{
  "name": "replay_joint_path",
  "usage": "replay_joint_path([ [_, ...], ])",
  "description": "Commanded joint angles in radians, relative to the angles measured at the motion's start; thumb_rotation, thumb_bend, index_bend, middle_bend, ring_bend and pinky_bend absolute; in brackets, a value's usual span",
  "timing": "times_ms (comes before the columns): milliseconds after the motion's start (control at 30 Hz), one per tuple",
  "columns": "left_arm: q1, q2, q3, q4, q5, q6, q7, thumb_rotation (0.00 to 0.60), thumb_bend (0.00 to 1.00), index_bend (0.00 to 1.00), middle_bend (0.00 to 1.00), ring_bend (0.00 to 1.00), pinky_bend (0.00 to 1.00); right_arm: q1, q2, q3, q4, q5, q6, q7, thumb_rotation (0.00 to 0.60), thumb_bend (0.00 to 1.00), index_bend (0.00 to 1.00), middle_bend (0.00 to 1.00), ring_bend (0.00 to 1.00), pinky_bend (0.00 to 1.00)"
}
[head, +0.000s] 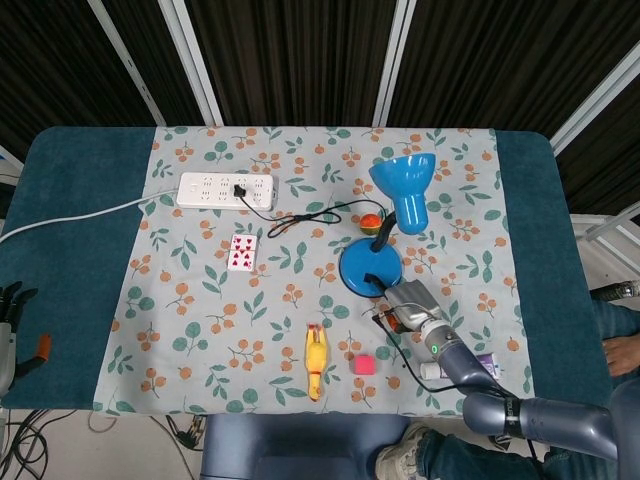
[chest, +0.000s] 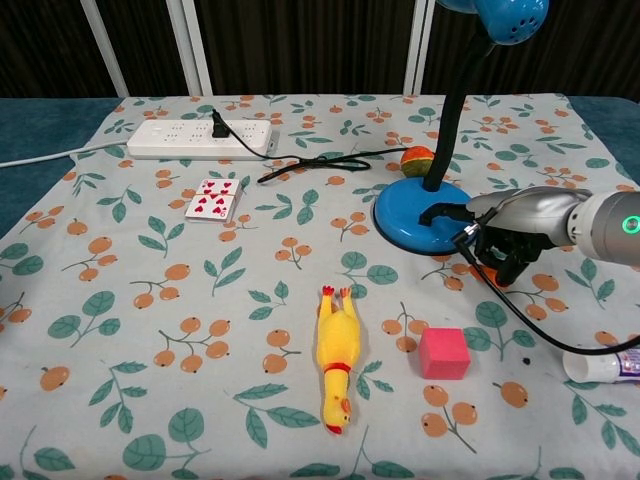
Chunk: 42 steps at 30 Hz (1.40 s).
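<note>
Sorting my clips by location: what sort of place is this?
Probably a robot test bench indoors: a cloth-covered table strewn with unrelated props like a rubber chicken and desk lamp, against dark curtains.

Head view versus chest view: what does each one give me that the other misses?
Only the head view shows the left hand, idle off the cloth's left edge, plus the whole lamp shade. Only the chest view shows the right hand's fingers from the side by the lamp base. Both show the right hand, rubber chicken, pink cube and playing cards.
</note>
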Motion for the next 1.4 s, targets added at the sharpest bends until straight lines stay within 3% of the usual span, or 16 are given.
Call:
replay_joint_path([
  [33,0.000,0.000,0.000,-0.001,0.000,0.000,-0.001,0.600,0.42,0.16,0.05,0.00,0.05,0.009,0.019,0.007,0.005,0.029,-0.046,0.039,0.600,0.57,0.00,0.81,0.88,1.00],
  [267,0.000,0.000,0.001,-0.001,0.001,0.000,-0.001,0.600,0.42,0.16,0.05,0.00,0.05,0.015,0.039,-0.007,0.002,0.021,-0.052,0.059,0.600,0.57,0.00,0.81,0.88,1.00],
  [400,0.001,0.001,0.001,-0.001,0.000,0.000,-0.002,0.600,0.42,0.16,0.05,0.00,0.05,-0.001,0.076,0.000,-0.053,-0.030,0.008,0.072,0.600,0.57,0.00,0.79,0.87,1.00],
  [467,0.001,0.001,0.002,-0.002,0.000,-0.001,-0.003,0.600,0.42,0.16,0.05,0.00,0.05,-0.026,0.110,0.005,-0.104,-0.079,0.085,0.074,0.600,0.57,0.00,0.73,0.81,1.00],
  [633,0.001,0.001,0.002,-0.004,-0.002,-0.002,-0.003,0.600,0.42,0.16,0.05,0.00,0.05,-0.090,0.187,-0.006,-0.212,-0.155,0.230,0.065,0.600,0.53,0.00,0.44,0.49,1.00],
  [800,0.002,0.002,0.002,-0.010,-0.008,-0.002,0.000,0.600,0.42,0.16,0.05,0.00,0.05,-0.208,0.285,-0.086,-0.314,-0.293,0.410,0.034,0.600,0.41,0.00,0.23,0.24,1.00],
  [833,0.002,0.002,0.001,-0.011,-0.008,0.000,0.001,0.600,0.42,0.16,0.05,0.00,0.05,-0.234,0.294,-0.101,-0.319,-0.322,0.441,0.042,0.600,0.38,0.00,0.19,0.19,0.93],
  [867,0.003,0.001,0.001,-0.011,-0.007,0.001,0.002,0.600,0.42,0.16,0.05,0.00,0.05,-0.252,0.299,-0.110,-0.319,-0.342,0.463,0.048,0.600,0.37,0.00,0.16,0.16,0.77],
  [933,0.004,0.000,0.001,-0.011,-0.004,0.006,0.005,0.600,0.42,0.16,0.05,0.00,0.05,-0.321,0.306,-0.141,-0.302,-0.412,0.553,0.070,0.600,0.35,0.00,0.09,0.11,0.19],
  [967,0.004,-0.001,0.001,-0.011,-0.003,0.008,0.005,0.600,0.42,0.16,0.05,0.00,0.05,-0.353,0.303,-0.153,-0.287,-0.444,0.594,0.084,0.600,0.35,0.00,0.08,0.10,0.06],
  [1000,0.004,-0.002,0.001,-0.012,-0.002,0.009,0.006,0.600,0.42,0.16,0.05,0.00,0.05,-0.383,0.298,-0.163,-0.267,-0.475,0.633,0.103,0.600,0.35,0.00,0.08,0.09,0.01],
  [1200,0.007,-0.005,0.001,-0.011,0.002,0.018,0.012,0.600,0.42,0.16,0.05,0.00,0.05,-0.566,0.251,-0.207,-0.104,-0.619,0.847,0.270,0.600,0.34,0.00,0.06,0.07,0.00],
  [1400,0.008,-0.007,0.002,-0.008,0.010,0.024,0.015,0.600,0.42,0.16,0.05,0.00,0.05,-0.626,0.250,-0.196,-0.009,-0.683,0.897,0.336,0.600,0.33,0.00,0.06,0.06,0.00],
])
